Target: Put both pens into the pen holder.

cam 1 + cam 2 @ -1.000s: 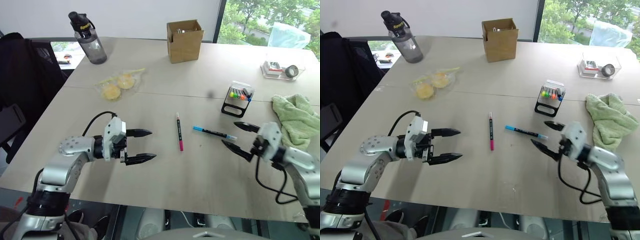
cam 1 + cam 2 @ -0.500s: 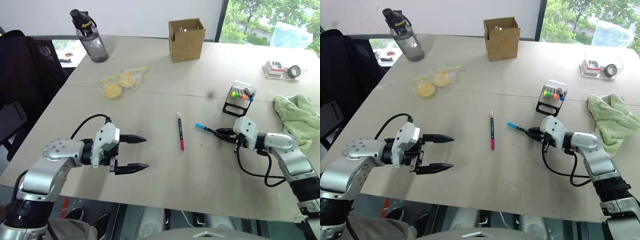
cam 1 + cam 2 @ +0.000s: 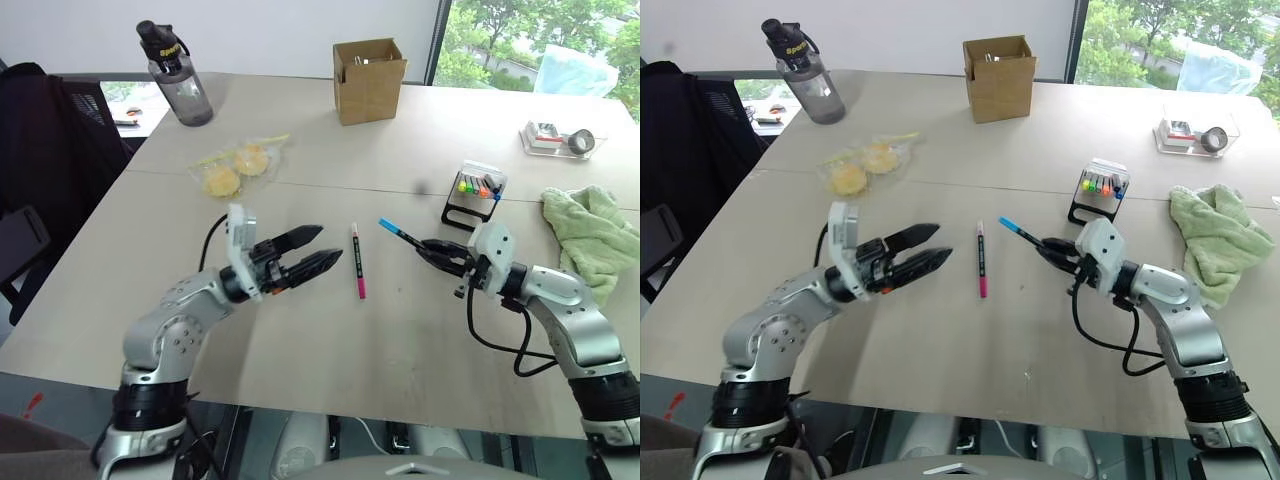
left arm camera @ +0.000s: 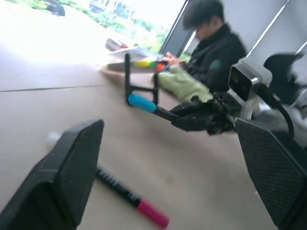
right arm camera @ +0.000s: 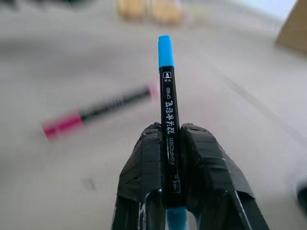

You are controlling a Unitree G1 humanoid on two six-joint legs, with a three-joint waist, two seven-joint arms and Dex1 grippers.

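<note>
Blue-ended pen [image 3: 400, 235] clamped between the closed fingers of the right gripper [image 3: 432, 249], lifted off the table [image 3: 400, 340], blue tip slanting up and away from the fingers; magenta-ended pen [image 3: 357, 261] flat on the table, between the two grippers, just past the fingertips of the left gripper [image 3: 318, 248], untouched; left gripper spread wide, empty, pointing toward that pen; pen holder [image 3: 474, 195] upright just beyond the right gripper, coloured caps showing; green cloth [image 3: 590, 235] near the holder, on its far side from the pens.
</note>
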